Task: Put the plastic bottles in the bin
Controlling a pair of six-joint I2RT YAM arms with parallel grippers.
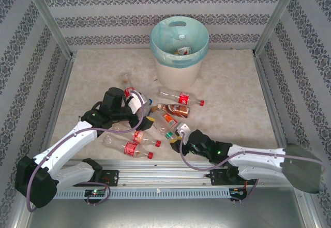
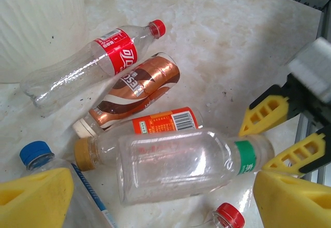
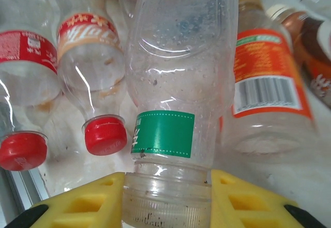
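The cream bin [image 1: 178, 70] with its turquoise liner stands at the back of the table, and its wall [image 2: 41, 21] fills the upper left of the left wrist view. Several plastic bottles lie piled mid-table. My right gripper [image 3: 167, 192] is shut on the cap of a clear bottle with a green neck band [image 3: 176, 73], which lies flat. My left gripper [image 2: 163, 184] is open, with its yellow fingers [image 2: 36, 197] wide apart either side of that same bottle [image 2: 181, 163]. In the top view the left gripper [image 1: 138, 103] is over the pile's left end and the right gripper [image 1: 178, 135] at its near side.
Around the held bottle lie a red-label cola bottle [image 2: 111, 52], a copper-brown bottle [image 2: 139, 86], an orange-label bottle [image 2: 160, 122], a blue-capped bottle [image 2: 36, 153] and two red-capped ones [image 3: 90, 47]. A bottle [image 1: 182, 49] lies in the bin. Patterned walls enclose the table.
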